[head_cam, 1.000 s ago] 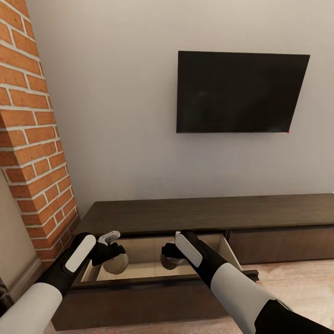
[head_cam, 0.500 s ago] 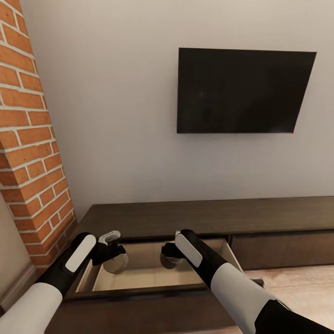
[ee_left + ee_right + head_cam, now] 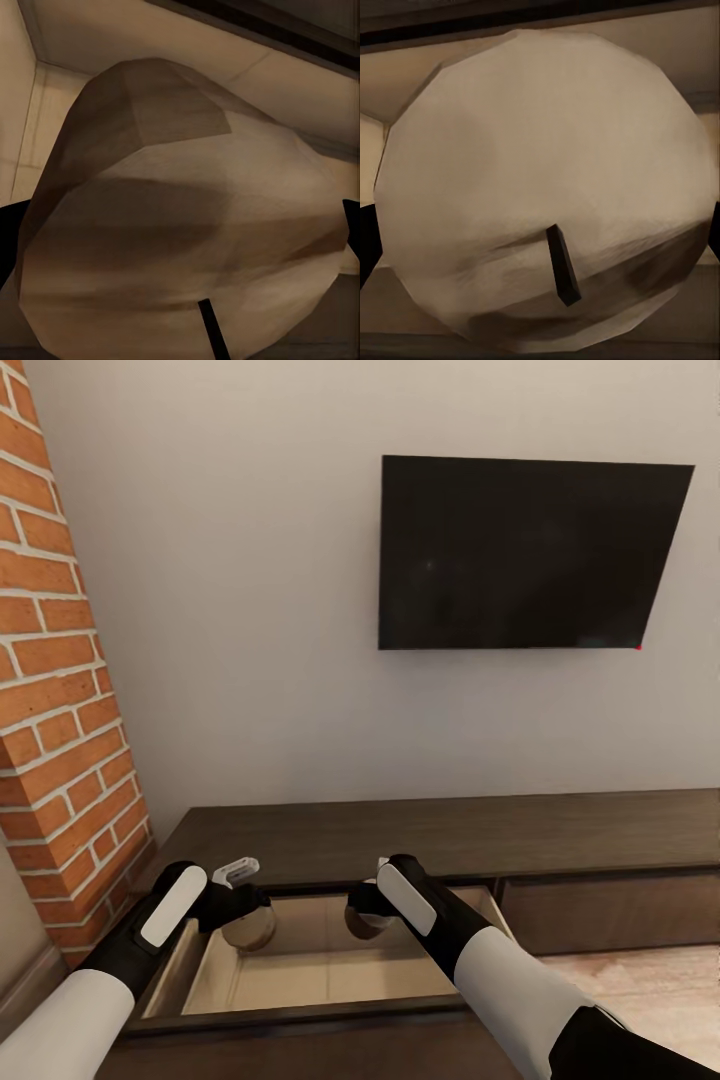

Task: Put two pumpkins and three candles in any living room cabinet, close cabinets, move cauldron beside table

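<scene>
Closer now than 1 second ago, the cabinet (image 3: 430, 835) is sitting with its drawer open beneath both arms. Each pincer is holding 1 beige candle over the pale drawer: left pincer (image 3: 243, 913) gripping one candle (image 3: 180, 217), right pincer (image 3: 362, 916) gripping the other candle (image 3: 544, 187).
</scene>
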